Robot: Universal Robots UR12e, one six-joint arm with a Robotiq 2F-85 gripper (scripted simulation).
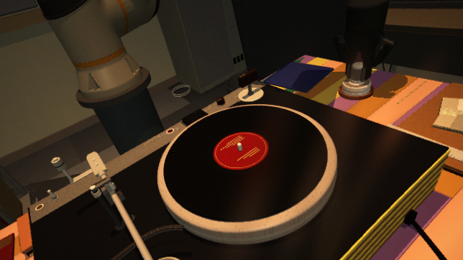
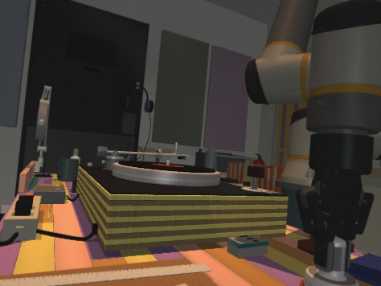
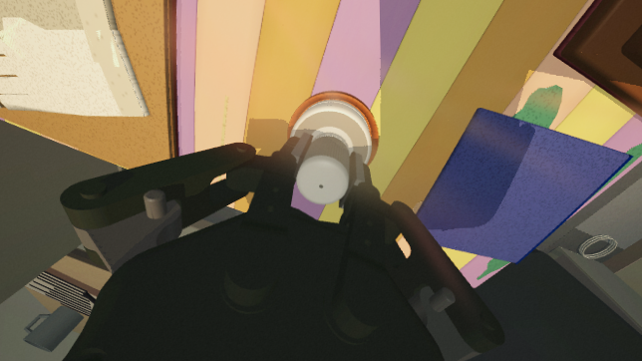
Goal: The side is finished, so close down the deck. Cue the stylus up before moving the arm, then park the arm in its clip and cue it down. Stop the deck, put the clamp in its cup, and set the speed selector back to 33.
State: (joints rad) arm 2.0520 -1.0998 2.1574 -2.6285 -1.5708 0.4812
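Note:
Beyond the far corner of the deck, on the striped table, the orange-rimmed cup (image 1: 356,94) holds the base of the silver record clamp (image 1: 357,73), and my gripper (image 1: 358,68) stands straight over it, closed around the clamp's knob (image 3: 321,177). The black record with its red label (image 1: 241,150) lies on the pale platter with its bare spindle (image 1: 239,146) showing. The tonearm (image 1: 124,215) runs off the near left edge of the side camera's picture, beside its pivot and clip post (image 1: 96,162). The lever with the dark cap (image 1: 247,83) stands on its white disc at the deck's back edge.
The robot's base column (image 1: 118,100) rises behind the deck's left rear. A blue sleeve (image 1: 300,76) lies on the table left of the cup, a pale book (image 1: 449,115) to the right. A small grey box (image 2: 247,246) and a ruler (image 2: 104,274) lie in front of the deck.

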